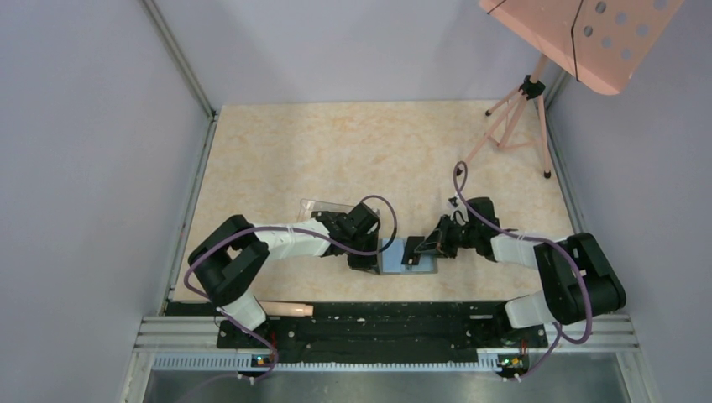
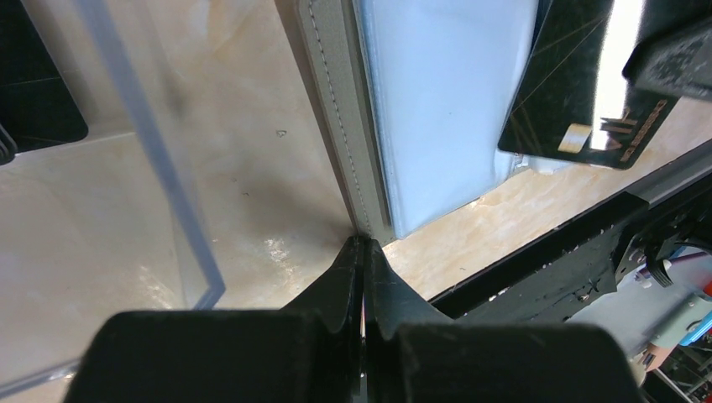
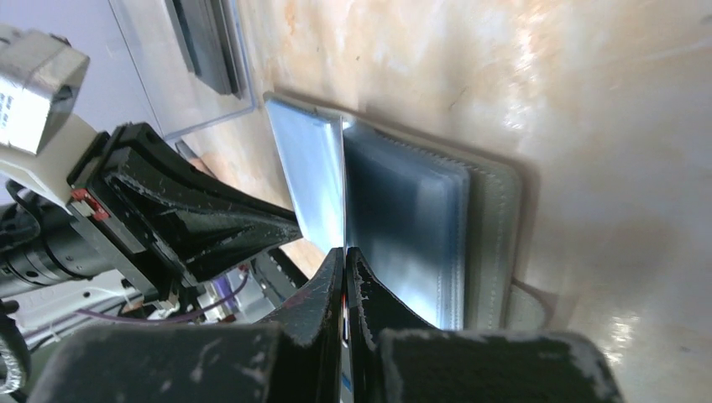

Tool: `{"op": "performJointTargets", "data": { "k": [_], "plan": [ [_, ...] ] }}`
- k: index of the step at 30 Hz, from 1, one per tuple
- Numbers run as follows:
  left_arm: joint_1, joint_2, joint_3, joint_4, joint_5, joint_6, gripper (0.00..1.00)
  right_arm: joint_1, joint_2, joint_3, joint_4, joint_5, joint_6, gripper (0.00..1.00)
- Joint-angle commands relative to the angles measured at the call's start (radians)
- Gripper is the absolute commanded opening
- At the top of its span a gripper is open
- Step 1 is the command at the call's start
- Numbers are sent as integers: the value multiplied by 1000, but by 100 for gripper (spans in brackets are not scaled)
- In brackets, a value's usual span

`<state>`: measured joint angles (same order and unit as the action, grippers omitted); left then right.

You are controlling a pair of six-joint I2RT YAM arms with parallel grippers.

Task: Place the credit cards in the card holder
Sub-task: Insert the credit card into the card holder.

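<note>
Beige marbled tabletop (image 1: 336,143) is carrying the whole scene, with a black rail (image 1: 369,323) running along its near edge where both arms are bolted. Just beyond the rail, the card holder (image 2: 332,101) is lying open and flat, its stitched gray cover showing on one side and its pale blue-gray sleeves facing up. The left gripper (image 2: 363,252) is holding the holder steady, its fingertips pinching the corner of the gray edge. The right gripper (image 3: 344,256) is pinching one black credit card (image 2: 571,75) and holding it tilted over the open sleeves. That card is showing a gold chip, thin gold lines and large letters that seem to read VIP; the finer print is too small to read. Behind the left gripper, a clear plastic box (image 2: 159,168) is sitting with more dark cards (image 3: 206,42) inside. Farthest back, a pink tripod (image 1: 516,117) is standing under a pink perforated panel (image 1: 579,34).
</note>
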<state>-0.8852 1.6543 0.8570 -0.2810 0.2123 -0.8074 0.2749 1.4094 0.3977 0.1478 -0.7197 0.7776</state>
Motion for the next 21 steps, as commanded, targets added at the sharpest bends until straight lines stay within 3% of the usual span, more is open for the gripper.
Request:
{"op": "performJointTargets", "data": {
  "k": [1, 9, 21],
  "plan": [
    [-7, 43, 2, -27, -29, 15, 0, -57, 14, 39, 18, 5, -25, 0],
    [-14, 49, 6, -29, -36, 13, 0, -72, 74, 91, 15, -5, -43, 0],
    [-20, 61, 14, -29, -34, 19, 0, -71, 92, 16, 97, -79, -10, 0]
  ]
}}
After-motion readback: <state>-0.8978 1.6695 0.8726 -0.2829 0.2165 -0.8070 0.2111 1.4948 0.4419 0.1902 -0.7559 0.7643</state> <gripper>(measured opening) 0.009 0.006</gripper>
